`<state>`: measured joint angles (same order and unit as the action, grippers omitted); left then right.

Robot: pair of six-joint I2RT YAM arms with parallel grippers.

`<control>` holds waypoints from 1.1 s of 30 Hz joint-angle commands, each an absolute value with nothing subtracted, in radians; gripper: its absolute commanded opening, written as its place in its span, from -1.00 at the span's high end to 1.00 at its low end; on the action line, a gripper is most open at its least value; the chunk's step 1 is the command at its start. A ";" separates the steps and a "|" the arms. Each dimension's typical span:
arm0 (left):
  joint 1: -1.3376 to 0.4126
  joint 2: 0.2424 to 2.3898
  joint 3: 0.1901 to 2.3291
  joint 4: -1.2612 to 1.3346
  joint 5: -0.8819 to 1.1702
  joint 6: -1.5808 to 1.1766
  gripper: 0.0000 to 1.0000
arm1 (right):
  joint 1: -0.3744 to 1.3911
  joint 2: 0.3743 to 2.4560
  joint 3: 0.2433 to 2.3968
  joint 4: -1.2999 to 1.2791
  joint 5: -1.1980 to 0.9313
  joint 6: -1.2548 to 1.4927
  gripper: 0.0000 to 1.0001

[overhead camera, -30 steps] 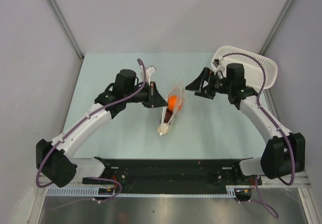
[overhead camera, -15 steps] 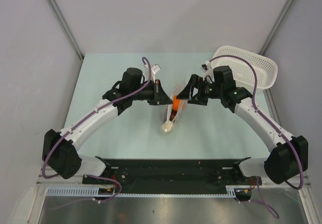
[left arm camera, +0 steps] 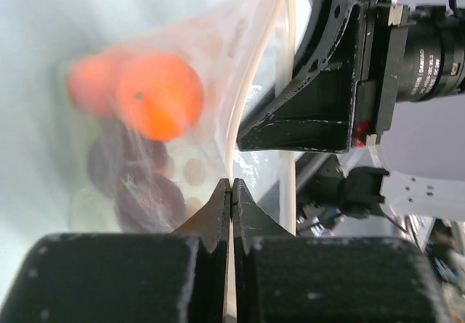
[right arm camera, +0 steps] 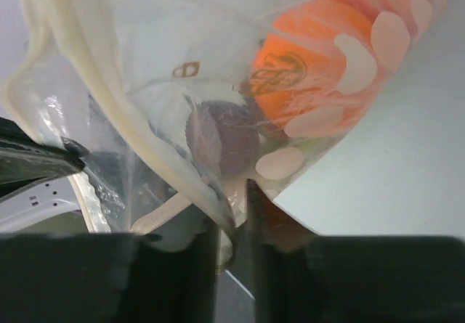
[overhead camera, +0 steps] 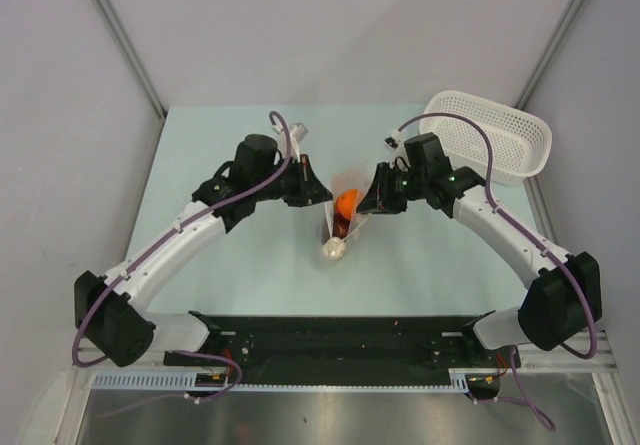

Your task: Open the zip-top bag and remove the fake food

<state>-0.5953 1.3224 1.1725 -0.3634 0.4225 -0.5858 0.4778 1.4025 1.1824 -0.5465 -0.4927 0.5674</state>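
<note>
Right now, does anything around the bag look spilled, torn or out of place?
Nothing stands out. The left gripper and right gripper each pinch the zip edge of the zip-top bag. No tear shows, and the orange ball and dark lumps sit inside it. The white basket stands upright.

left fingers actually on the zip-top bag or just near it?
Touching. Left wrist view: left gripper shut on the zip-top bag, its edge strip running between the fingers.

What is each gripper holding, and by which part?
Both hold the zip-top bag at its mouth: the left gripper pinches one lip, the right gripper the opposite lip at the zip strip.
</note>
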 commanded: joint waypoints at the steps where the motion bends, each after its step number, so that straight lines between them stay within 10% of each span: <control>1: -0.594 1.217 1.233 -0.431 0.264 -0.545 1.00 | 0.497 1.413 1.259 -0.566 -0.480 0.525 0.70; 7: -0.595 1.149 1.221 -0.443 0.201 -0.529 1.00 | 0.503 1.437 1.292 -0.629 -0.434 0.466 0.95; 17: -0.600 1.199 1.117 -0.238 0.422 -0.626 1.00 | 0.506 1.428 1.333 -0.686 -0.437 0.410 0.14; 33: -0.600 1.278 1.144 -0.181 0.468 -0.630 1.00 | 0.609 1.376 1.387 -0.680 -0.391 0.443 0.18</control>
<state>-0.5968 1.2766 1.1023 -0.2546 0.4309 -0.6125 0.5964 1.3743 1.3560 -0.7071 -0.3744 0.4309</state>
